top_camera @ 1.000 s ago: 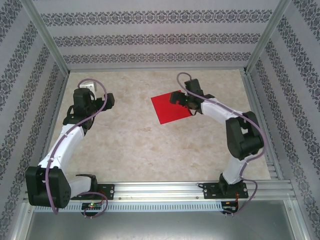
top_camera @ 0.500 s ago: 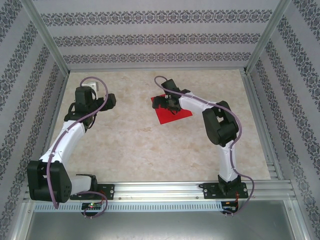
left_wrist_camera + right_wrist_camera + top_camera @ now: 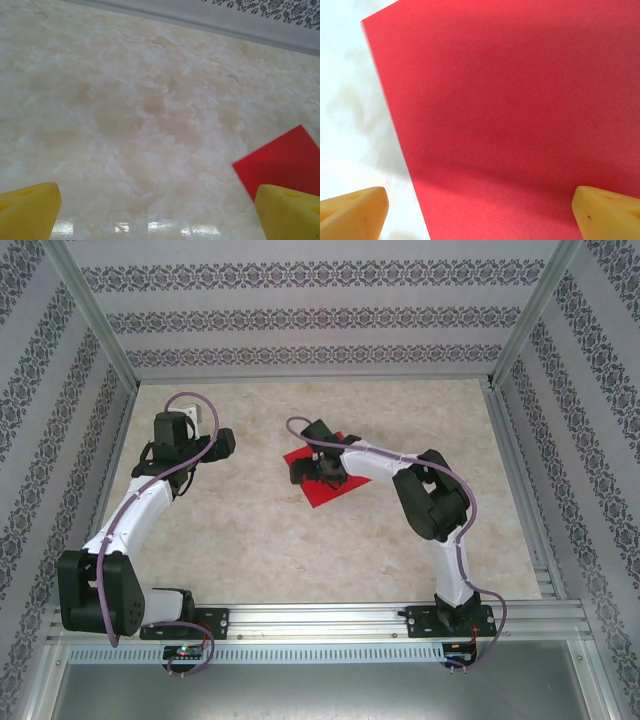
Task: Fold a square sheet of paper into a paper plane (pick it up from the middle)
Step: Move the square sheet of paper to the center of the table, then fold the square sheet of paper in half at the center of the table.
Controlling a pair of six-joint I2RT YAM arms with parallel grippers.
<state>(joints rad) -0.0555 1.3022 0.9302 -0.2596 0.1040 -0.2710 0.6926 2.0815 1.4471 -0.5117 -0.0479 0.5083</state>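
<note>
Red sheet flat on the tabletop, fingers spread wide.
Sheet covers most of the frame, one corner at upper left, its left edge running diagonally down towards bottom centre-left. Pale marbled tabletop shows left of that edge. Yellow fingertips sit in the two bottom corners: left one over tabletop, right one over the sheet. Contact with either surface can't be judged.

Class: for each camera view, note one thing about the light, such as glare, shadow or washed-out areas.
Top external: even, soft light. Left wrist: white glare streaks on the table between the yellow fingertips. Right wrist: the table at left is washed out, and a broad shadow darkens the middle of the square sheet of paper.
</note>
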